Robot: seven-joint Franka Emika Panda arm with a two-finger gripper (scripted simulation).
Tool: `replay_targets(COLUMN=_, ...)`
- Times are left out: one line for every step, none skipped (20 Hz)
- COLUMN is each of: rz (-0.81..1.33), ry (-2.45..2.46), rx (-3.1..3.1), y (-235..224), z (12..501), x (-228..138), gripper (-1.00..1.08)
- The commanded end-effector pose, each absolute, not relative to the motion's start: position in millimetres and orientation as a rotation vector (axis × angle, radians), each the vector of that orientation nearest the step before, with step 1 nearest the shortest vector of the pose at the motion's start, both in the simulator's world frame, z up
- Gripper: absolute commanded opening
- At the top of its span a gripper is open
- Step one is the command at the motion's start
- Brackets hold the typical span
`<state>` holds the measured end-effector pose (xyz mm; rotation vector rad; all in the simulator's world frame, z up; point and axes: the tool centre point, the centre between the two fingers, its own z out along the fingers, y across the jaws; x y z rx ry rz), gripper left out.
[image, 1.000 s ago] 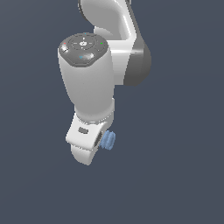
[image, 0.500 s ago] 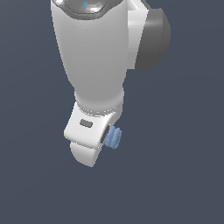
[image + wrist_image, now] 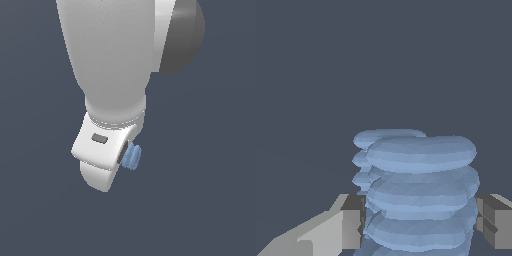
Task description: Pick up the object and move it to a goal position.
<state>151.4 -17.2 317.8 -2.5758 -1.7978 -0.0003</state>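
Light-blue ribbed plastic-looking cylinder sits clamped between your white gripper's grey fingers, jaws narrowed against its ribs.

- Object: light blue, ribbed in stacked rings (the ribs shade darker between rings in the wrist view).
- Arm: white, with a dark grey rounded joint.
- Gripper: white, small dark grey slot on its face.
- Fingers: grey, darker pads.
- Backdrop: plain slate blue-grey.
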Motion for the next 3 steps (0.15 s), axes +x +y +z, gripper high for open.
replay_targets(rz=0.000, ry=-1.798, rx=-2.576, y=-16.7, z=319.1, x=152.0, gripper=-1.00)
replay_targets(rz=0.000, ry=-1.798, rx=-2.576, y=-16.7, z=319.2, x=152.1, gripper=-1.00)
replay_targets(rz=0.000, ry=-1.798, rx=-2.576, y=-16.7, z=319.3, x=152.1, gripper=-1.00)
